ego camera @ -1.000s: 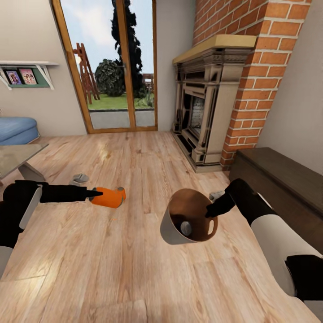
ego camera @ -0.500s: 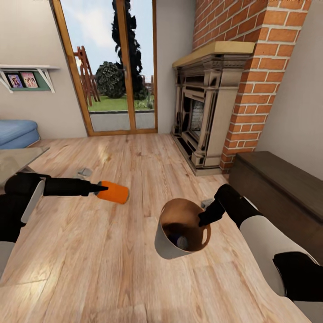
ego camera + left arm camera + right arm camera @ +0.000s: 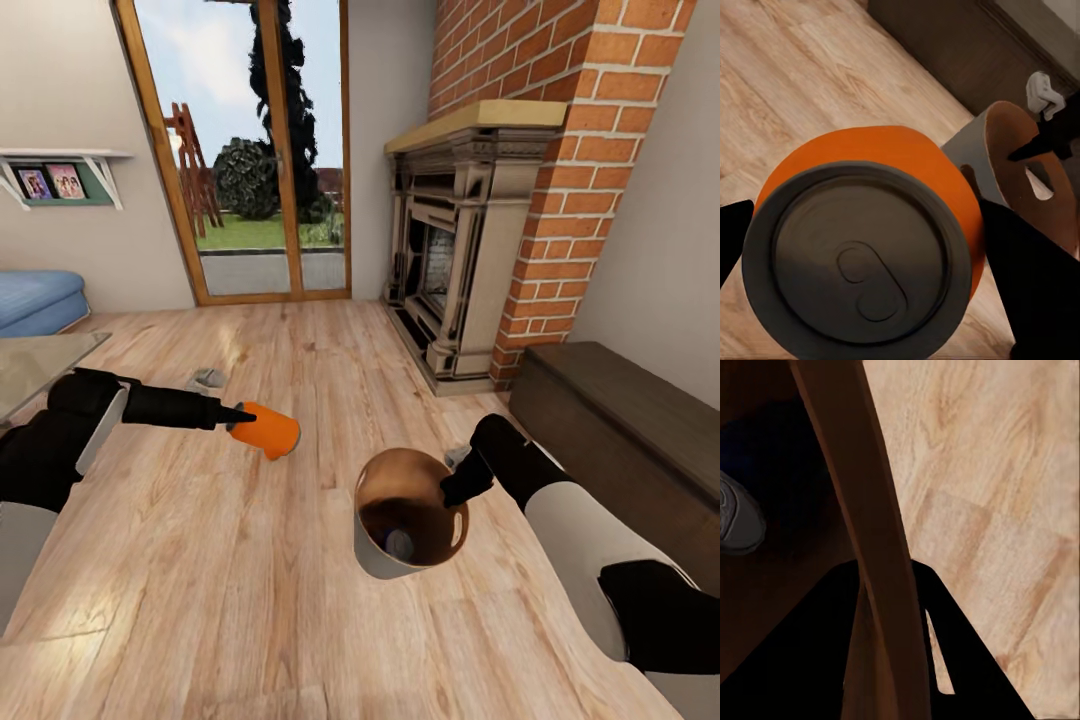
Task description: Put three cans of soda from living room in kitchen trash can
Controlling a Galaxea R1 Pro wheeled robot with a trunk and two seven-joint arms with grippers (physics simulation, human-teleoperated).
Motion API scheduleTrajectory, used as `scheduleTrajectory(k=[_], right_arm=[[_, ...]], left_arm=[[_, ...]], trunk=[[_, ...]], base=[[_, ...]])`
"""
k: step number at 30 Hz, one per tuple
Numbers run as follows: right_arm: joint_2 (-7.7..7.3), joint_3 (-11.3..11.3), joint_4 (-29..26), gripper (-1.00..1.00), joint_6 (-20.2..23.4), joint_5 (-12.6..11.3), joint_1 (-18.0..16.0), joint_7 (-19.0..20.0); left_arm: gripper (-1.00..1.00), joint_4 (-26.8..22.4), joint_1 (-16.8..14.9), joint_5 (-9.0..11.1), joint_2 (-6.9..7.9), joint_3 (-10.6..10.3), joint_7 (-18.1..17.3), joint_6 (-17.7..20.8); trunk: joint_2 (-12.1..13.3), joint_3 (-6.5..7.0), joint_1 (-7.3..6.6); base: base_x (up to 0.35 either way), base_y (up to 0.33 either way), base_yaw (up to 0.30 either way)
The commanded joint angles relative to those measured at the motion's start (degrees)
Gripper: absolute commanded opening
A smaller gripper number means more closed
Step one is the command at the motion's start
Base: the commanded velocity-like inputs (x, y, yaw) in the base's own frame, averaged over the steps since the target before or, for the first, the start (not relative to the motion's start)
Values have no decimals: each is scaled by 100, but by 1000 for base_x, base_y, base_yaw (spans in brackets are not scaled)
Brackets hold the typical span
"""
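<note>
Living room with a light wood floor (image 3: 250, 560), a red brick fireplace (image 3: 470, 250) on the right and wood-framed glass doors (image 3: 250, 150) at the back. On the robot's left, the left hand (image 3: 238, 418) is clamped on an orange soda can (image 3: 266, 430), held on its side in the air above the floor; its grey metal top (image 3: 855, 266) faces the left wrist camera. On the robot's right, the right hand (image 3: 452, 490) grips the rim of the small grey trash can (image 3: 375, 545), one finger inside and one outside the wall, holding it tilted with its brown inside open toward the head camera. A dark can with a grey top (image 3: 400, 545) already lies at the bottom (the third can cannot be made out anywhere). The step in hand looks like dropping the orange can into the bin. That would call for bringing the can across over the open mouth, well apart from it now, and letting go only once it is inside the rim.
</note>
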Motion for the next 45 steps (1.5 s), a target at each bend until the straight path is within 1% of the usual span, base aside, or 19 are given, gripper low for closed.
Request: scheduleTrajectory(k=[1,2,4,9,10,13,14,16,17,20,23,24,25,30,35,41,44,45], right_arm=[[7,-6,2,-100,61,-132,0,-93],[8,-7,0,-100,61,-137,1,-221],[4,-4,0,-100,61,-135,3,-229],[-31,38,0,-100,61,-132,8,-235],[-51,132,2,-100,61,-134,9,-235],[-72,313,2,-100,61,-136,11,-229],[-82,409,1,-100,61,-138,14,-215],[-84,487,1,-100,61,-141,16,-204],[-86,557,1,-100,61,-143,17,-192],[-89,696,0,-100,61,-145,18,-172],[-94,773,0,-100,61,-147,19,-165],[-94,817,0,-100,61,-151,19,-157],[-87,834,0,-100,61,-153,19,-147],[-69,855,0,-100,-7,-154,19,-129],[-62,856,0,-100,-30,-158,19,-125],[-30,860,7,-100,-41,-160,19,-123],[-15,867,8,-100,-41,-157,19,-123],[-10,870,8,-100,-43,-156,19,-123]], left_arm=[[-100,83,-5,-4,0,-10,3,1],[-100,242,-7,-25,4,-214,14,1],[-100,255,-6,-27,6,-319,23,1],[-100,267,-5,-34,13,-410,44,1],[-100,268,-5,-37,14,-432,50,1],[-100,268,-6,-40,23,-528,55,1],[-100,269,-9,-42,27,-627,57,1],[-100,268,-10,-44,30,-723,59,1],[-100,266,-12,-45,32,-813,59,1],[-100,262,-13,-56,36,-957,60,1],[-100,262,-13,-165,31,-1032,61,1],[-100,262,-13,-352,17,-1091,55,1],[-100,262,-13,-438,10,-1116,48,1],[-100,236,-19,-551,-4,-1149,28,1],[-100,207,-40,-578,-7,-1157,16,1],[-100,174,-60,-557,-9,-1157,-15,1],[-100,36,-105,-536,-9,-1143,-121,1],[-100,-60,-129,-528,-9,-1133,-208,1]], trunk=[[0,0,-1],[0,0,-1],[0,0,-1],[0,0,-1],[0,0,-1],[0,0,-1],[0,0,-1],[0,0,-1],[0,0,-1],[0,0,-1],[0,0,-1],[0,0,-1],[0,0,-1],[0,0,-1],[0,0,-1],[0,0,-1],[0,0,-1],[0,0,-1]], base=[[0,0,0],[0,0,0],[0,0,0],[0,0,0],[0,0,0],[0,0,0],[0,0,0],[0,0,0],[0,0,0],[0,0,0],[0,0,0],[0,0,0],[0,0,0],[0,0,0],[0,0,0],[0,0,0],[0,0,0],[0,0,0]])
